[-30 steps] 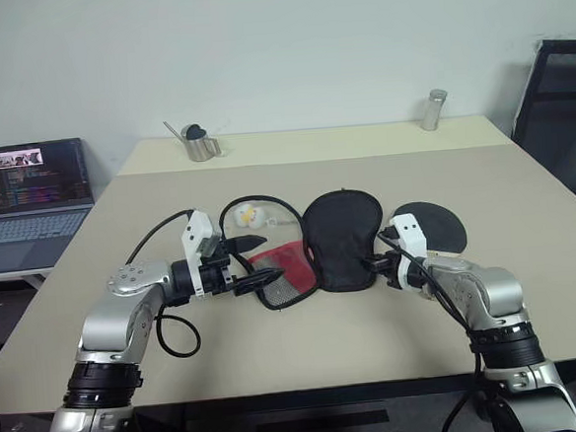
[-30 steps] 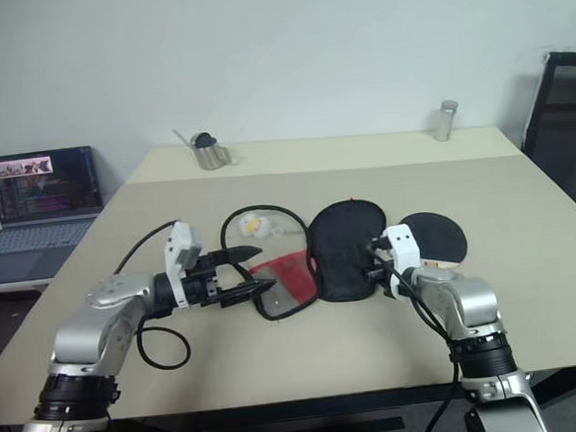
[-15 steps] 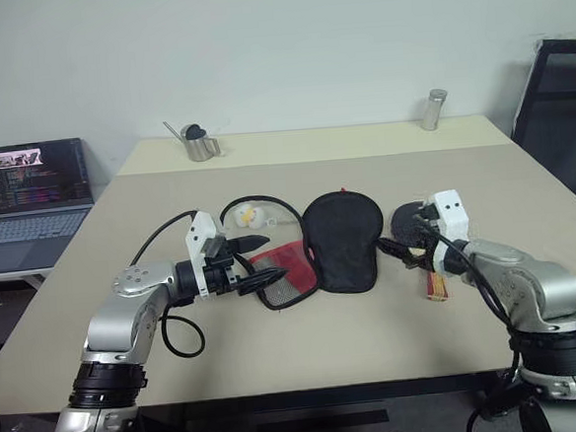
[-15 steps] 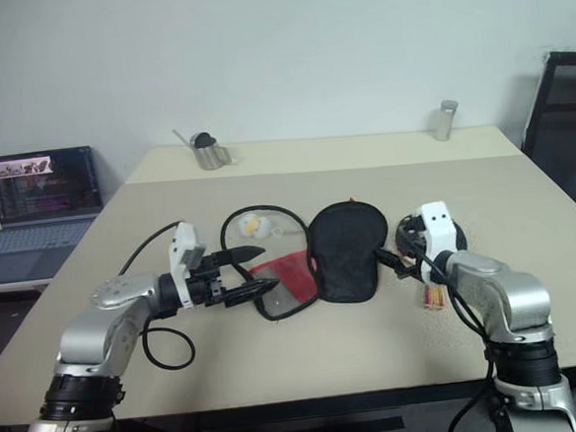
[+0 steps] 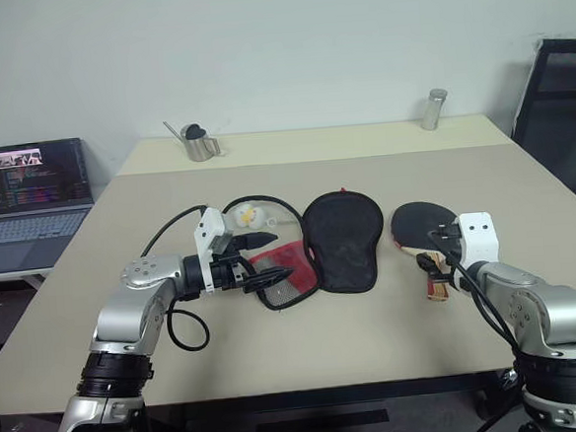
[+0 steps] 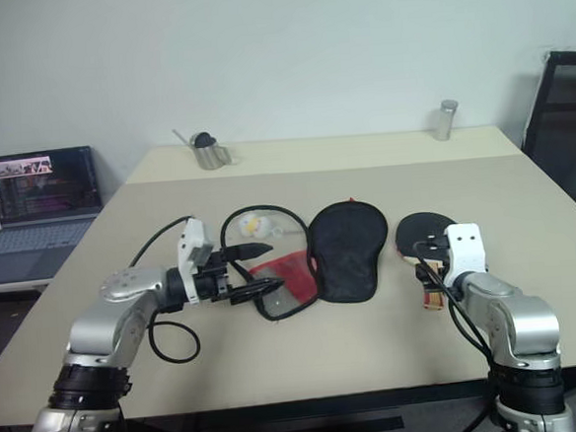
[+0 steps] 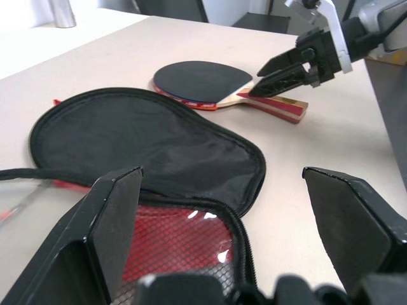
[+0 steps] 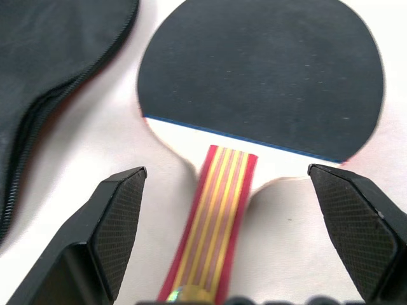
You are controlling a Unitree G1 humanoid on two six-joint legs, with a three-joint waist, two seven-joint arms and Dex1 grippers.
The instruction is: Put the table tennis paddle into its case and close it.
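My right gripper [image 8: 222, 244] spread wide, straddling handle of paddle [image 8: 261, 76], touching nothing. Paddle flat on table [image 5: 306, 333], just beside case [image 5: 341, 240]. Left gripper [image 5: 267, 258] open over case's red mesh end. Advice: lower squarely, pinch handle mid-length, keep blade level.

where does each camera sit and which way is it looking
Left and right eye views: on the head, looking forward and down over the table; both arms show, the case between them.
Left wrist view: behind the open left gripper, facing across the case to the table tennis paddle and right gripper.
Right wrist view: behind the open right gripper, over the paddle's handle.
All views share the paddle and case.
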